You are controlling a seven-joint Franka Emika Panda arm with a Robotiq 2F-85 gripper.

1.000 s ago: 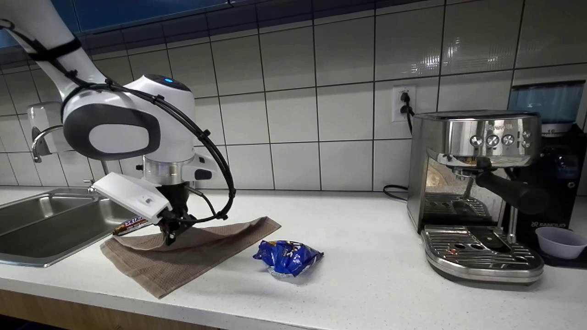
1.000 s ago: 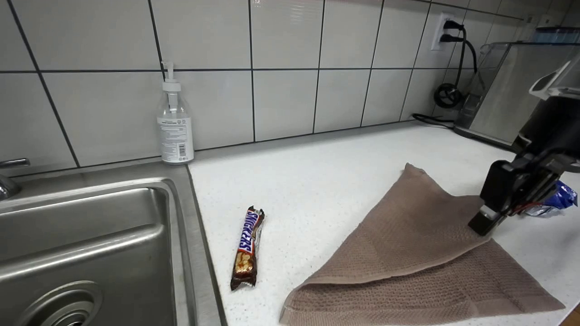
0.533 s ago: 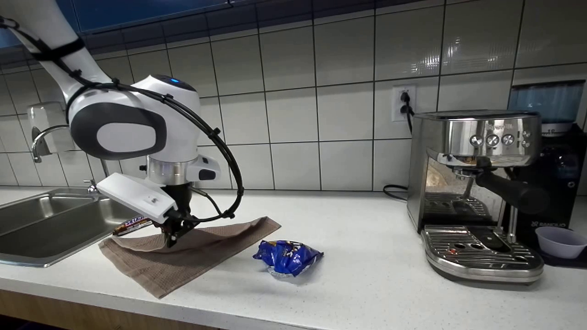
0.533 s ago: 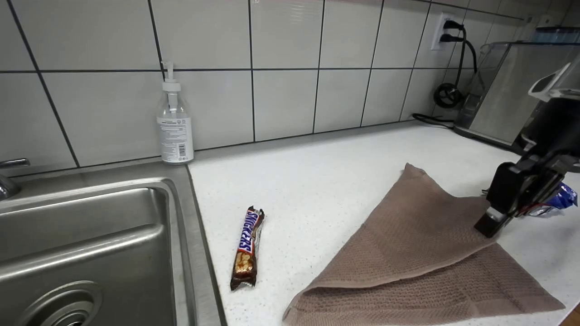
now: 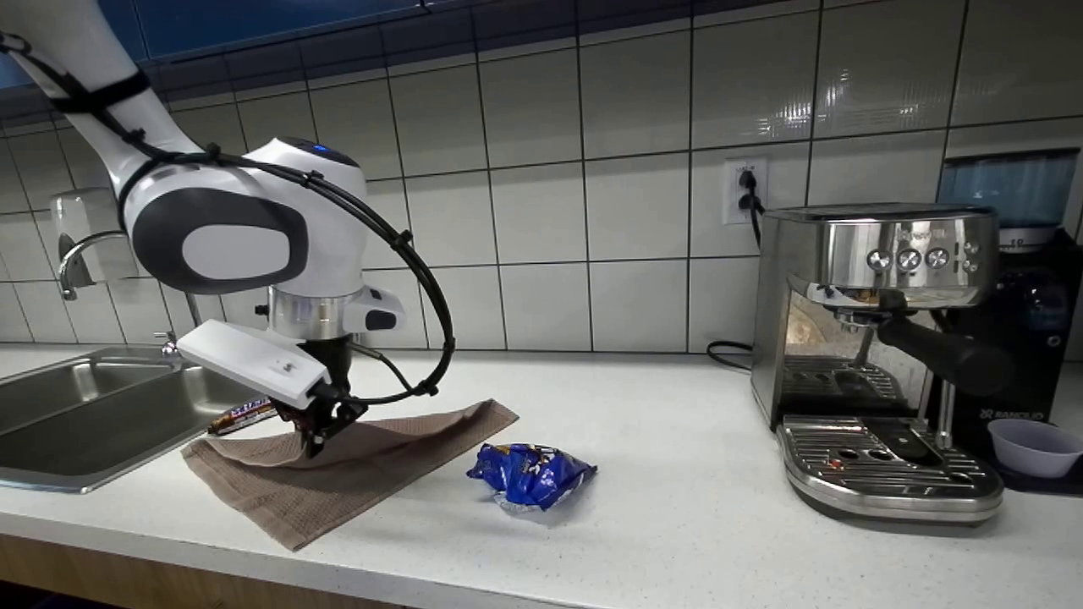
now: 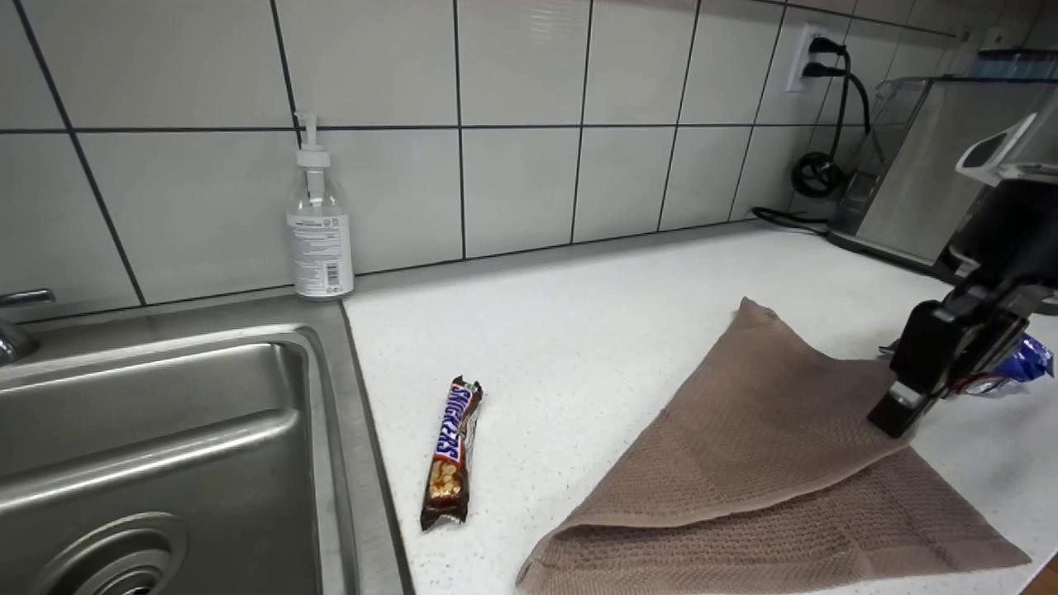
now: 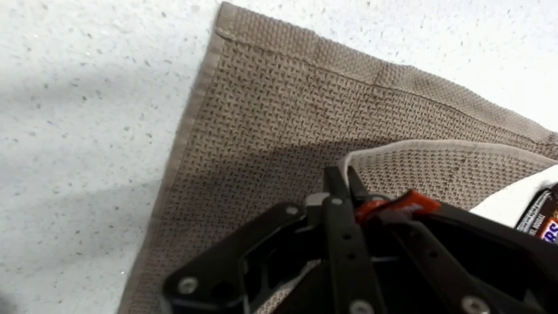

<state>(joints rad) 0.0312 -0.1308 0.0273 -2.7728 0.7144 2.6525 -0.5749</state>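
A brown woven towel lies partly folded on the counter, seen in both exterior views (image 5: pixel 288 499) (image 6: pixel 727 471) and in the wrist view (image 7: pixel 270 96). My gripper (image 7: pixel 346 179) is shut on the edge of the towel's upper layer, which rises between the fingertips. In both exterior views the gripper (image 5: pixel 313 447) (image 6: pixel 897 413) is low over the towel, pointing down. A strip of red-orange tape (image 7: pixel 405 206) is on one finger. A Snickers bar (image 6: pixel 450 454) lies beside the towel, towards the sink. A crumpled blue packet (image 5: pixel 531 475) lies on the towel's other side.
A steel sink (image 6: pixel 347 496) is set into the counter beside the Snickers bar. A clear pump bottle (image 6: pixel 319 240) stands at the wall behind the sink's corner. An espresso machine (image 5: pixel 880 355) and a small pale bowl (image 5: pixel 1034 448) stand at the counter's far end. Power cords (image 6: pixel 843 107) hang from the wall outlet.
My gripper has shifted slightly towards the blue packet and the towel's upper layer has moved a little with it. The Snickers bar and the packet have not moved.
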